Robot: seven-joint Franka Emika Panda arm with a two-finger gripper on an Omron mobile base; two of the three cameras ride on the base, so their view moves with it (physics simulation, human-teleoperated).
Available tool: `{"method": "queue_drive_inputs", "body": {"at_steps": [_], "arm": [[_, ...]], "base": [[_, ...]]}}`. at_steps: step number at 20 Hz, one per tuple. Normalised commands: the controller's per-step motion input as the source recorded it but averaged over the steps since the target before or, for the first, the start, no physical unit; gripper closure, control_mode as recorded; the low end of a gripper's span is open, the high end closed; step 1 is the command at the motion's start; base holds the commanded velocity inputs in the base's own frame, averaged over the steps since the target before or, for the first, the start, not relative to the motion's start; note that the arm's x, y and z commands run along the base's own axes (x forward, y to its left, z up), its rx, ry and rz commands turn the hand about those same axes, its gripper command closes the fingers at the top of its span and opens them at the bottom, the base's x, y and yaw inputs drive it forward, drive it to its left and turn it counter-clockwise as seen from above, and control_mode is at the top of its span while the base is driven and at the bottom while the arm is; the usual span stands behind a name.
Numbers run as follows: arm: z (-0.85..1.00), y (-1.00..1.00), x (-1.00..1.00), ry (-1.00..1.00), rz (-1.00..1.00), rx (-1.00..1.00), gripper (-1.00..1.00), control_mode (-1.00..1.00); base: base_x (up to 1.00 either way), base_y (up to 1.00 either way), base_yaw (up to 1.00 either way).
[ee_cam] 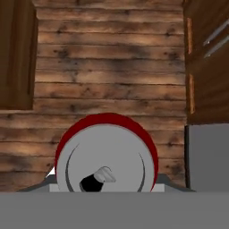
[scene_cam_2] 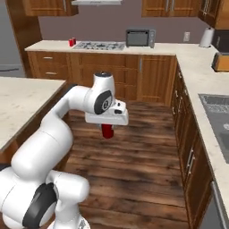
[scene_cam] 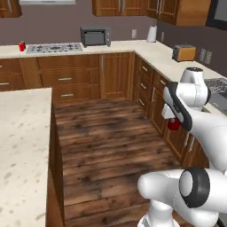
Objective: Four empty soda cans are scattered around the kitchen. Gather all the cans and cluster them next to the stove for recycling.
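Observation:
A red soda can point(scene_cam: 174, 125) point(scene_cam_2: 107, 131) hangs in the air above the wooden floor, with my gripper point(scene_cam: 173, 120) point(scene_cam_2: 107, 127) shut on it from above. In the hand view the can's silvery top point(ee_cam: 106, 157) with its pull-tab opening sits right in front of the camera and hides the fingertips. Two more red soda cans stand on the far counter just left of the stove point(scene_cam: 54, 48) point(scene_cam_2: 99, 45), well away from my hand.
A toaster oven point(scene_cam: 95, 37) point(scene_cam_2: 140, 38) stands right of the stove. A toaster point(scene_cam: 183, 52) and a paper towel roll point(scene_cam: 152, 33) point(scene_cam_2: 205, 37) are on the right counter, near the sink point(scene_cam_2: 219, 112). The island counter point(scene_cam: 17, 133) point(scene_cam_2: 22, 98) borders the left.

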Motion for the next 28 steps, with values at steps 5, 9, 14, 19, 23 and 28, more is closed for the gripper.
{"method": "queue_drive_inputs", "body": {"at_steps": [5,9,14,19,23,28], "arm": [[0.00,0.00,0.00,0.00,0.00,0.00,1.00,1.00],[0.00,0.00,0.00,0.00,0.00,0.00,1.00,1.00],[0.00,0.00,0.00,0.00,0.00,0.00,1.00,1.00],[0.00,0.00,0.00,0.00,0.00,0.00,1.00,1.00],[0.00,0.00,0.00,0.00,0.00,0.00,1.00,1.00],[0.00,0.00,0.00,0.00,0.00,0.00,1.00,1.00]], "base": [[1.00,-0.24,0.24],[1.00,-0.33,0.10],[1.00,-0.36,0.08],[1.00,-0.43,0.08],[1.00,-0.39,0.10],[1.00,-0.34,0.11]]}}
